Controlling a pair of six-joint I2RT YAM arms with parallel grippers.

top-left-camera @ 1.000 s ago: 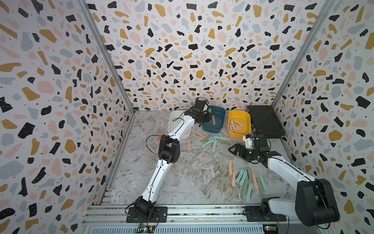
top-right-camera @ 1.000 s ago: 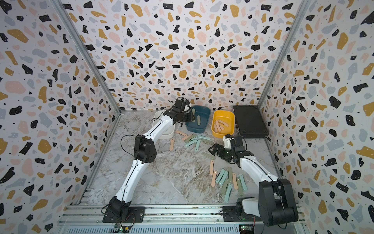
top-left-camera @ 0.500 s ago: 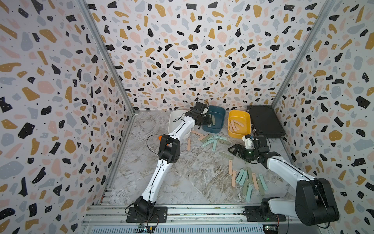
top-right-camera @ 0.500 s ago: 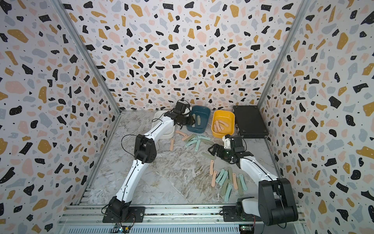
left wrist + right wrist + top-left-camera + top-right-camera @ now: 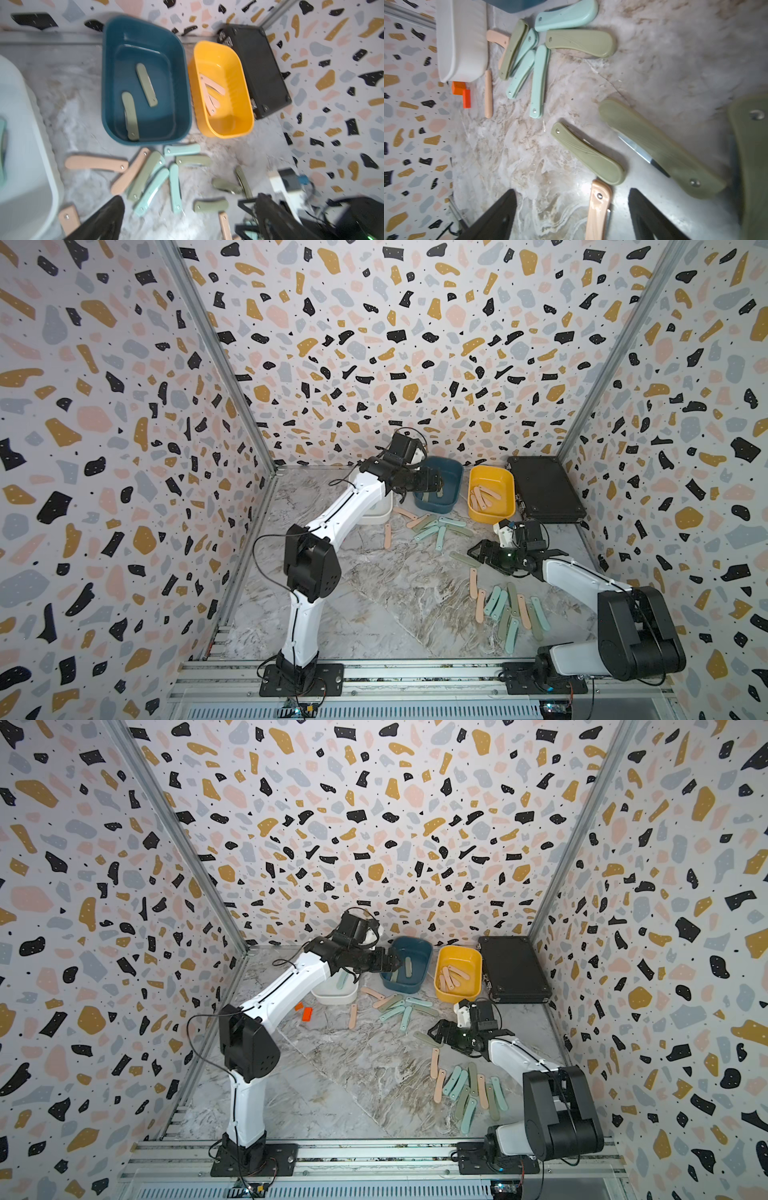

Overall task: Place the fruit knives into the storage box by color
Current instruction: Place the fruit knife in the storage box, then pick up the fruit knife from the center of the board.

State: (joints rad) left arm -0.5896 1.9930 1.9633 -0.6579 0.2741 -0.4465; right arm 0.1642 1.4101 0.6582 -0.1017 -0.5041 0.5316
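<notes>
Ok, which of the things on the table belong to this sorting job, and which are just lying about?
Job:
fruit knives
white tub
dark teal tub
mustard yellow tub

Lying about:
black latched case
two orange blocks

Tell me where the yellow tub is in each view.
In a top view: yellow tub at the back, right of centre.
In a top view: same place.
Left wrist: between dark teal tub and black case.
Right wrist: absent.
Landmark: the dark teal tub, its edge alone in the right wrist view.
</notes>
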